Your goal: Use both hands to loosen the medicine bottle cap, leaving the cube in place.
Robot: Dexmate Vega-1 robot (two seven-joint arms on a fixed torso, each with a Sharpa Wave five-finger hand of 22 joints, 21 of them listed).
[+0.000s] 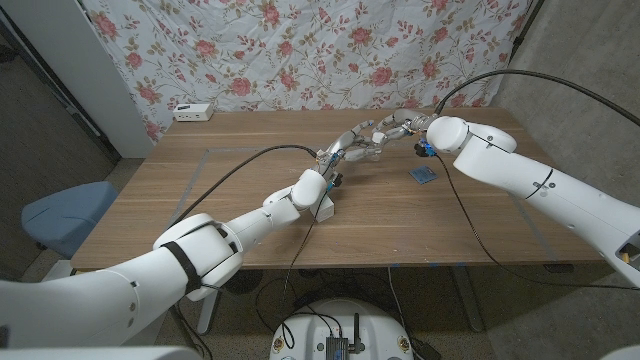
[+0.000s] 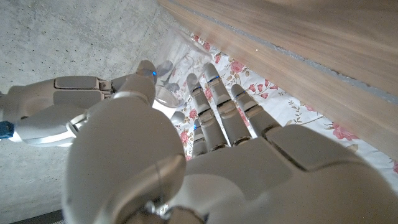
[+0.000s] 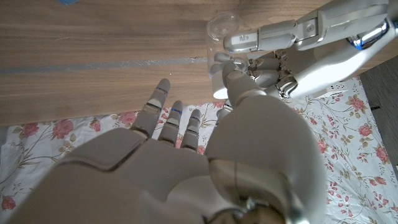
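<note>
Both hands are meeting over the far middle of the worktop [image 1: 250, 215]. The left hand [image 1: 345, 150] is reaching in from the near left, the right hand [image 1: 398, 128] from the right, fingertips facing each other.

The bottle [image 3: 222, 46] is sitting between them: a clear, see-through container, with its round end showing against the wood in the right wrist view. The left wrist view is showing the same clear body [image 2: 168, 84] just beyond the left hand's fingers [image 2: 214, 109]. In the head view the bottle is too hidden by the fingers to make out.

The left hand is gripping the bottle, thumb and fingers closing around it in the right wrist view. The right hand's thumb is lying against the bottle at one end; whether that hand is fully clamping it I cannot tell. The cap is not distinguishable.

A flat blue square is lying on the worktop to the near right of the hands, under the right forearm, apart from both hands.

A white box [image 1: 192, 112] is sitting at the far left edge, before the floral cloth [image 1: 300, 50].
</note>
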